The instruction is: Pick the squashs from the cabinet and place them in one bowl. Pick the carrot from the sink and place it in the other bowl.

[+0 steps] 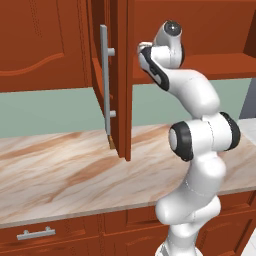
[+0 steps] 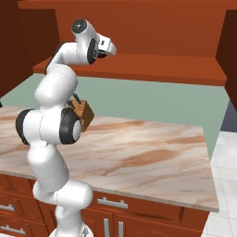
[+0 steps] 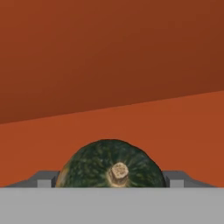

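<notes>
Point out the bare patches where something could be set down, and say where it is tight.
Free: the marble counter from the open cabinet door to the left edge, and in the right base view from the knife block to the right end. Also the shelf behind the squash. Tight: around the squash, between the open gripper's fingertips.

Squash [image 3: 111,164] on cabinet shelf [image 3: 175,131]

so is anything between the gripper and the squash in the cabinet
Nothing visible. In the hand view the squash sits right at the open gripper, a fingertip on each side, with bare cabinet shelf beyond.
</notes>
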Robot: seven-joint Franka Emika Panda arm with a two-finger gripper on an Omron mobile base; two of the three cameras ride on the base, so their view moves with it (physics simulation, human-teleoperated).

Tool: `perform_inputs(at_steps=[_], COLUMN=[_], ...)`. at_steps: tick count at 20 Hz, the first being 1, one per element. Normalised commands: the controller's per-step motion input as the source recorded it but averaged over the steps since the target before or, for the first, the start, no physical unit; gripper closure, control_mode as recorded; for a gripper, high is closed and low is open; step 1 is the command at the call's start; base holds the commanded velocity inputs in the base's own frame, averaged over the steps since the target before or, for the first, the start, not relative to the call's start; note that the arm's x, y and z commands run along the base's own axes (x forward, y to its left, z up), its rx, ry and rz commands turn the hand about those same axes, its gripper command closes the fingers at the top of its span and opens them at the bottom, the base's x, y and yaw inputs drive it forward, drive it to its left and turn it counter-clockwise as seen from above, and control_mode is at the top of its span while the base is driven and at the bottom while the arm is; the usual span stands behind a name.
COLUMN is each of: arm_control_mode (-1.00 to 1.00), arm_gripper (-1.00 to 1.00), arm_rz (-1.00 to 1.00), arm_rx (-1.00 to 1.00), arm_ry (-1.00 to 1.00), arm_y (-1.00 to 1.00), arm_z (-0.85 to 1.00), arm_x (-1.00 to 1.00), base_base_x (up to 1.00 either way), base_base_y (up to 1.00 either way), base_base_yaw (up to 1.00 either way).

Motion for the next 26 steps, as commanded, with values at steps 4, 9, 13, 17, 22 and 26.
perform_inputs(at_steps=[4, 9, 13, 17, 22, 26], arm_control_mode=[-1.0, -1.0, -1.0, -1.0, -1.0, -1.0], arm_gripper=[1.0, 1.0, 1.0, 1.0, 1.0, 1.0], arm_rz=[0.0, 0.0, 0.0, 0.0, 0.0, 0.0], arm_rx=[0.0, 0.0, 0.03, 0.0, 0.0, 0.0], arm_ry=[-0.17, -0.01, 0.08, 0.07, 0.02, 0.0], arm_y=[0.0, 0.0, 0.0, 0.0, -0.02, -0.03], arm_z=[0.02, 0.09, 0.27, 0.29, 0.22, 0.13], arm_x=[-0.61, -0.56, -0.52, -0.56, -0.62, -0.71], base_base_x=[0.0, 0.0, 0.0, 0.0, 0.0, 0.0], base_base_y=[0.0, 0.0, 0.0, 0.0, 0.0, 0.0], base_base_yaw=[0.0, 0.0, 0.0, 0.0, 0.0, 0.0])
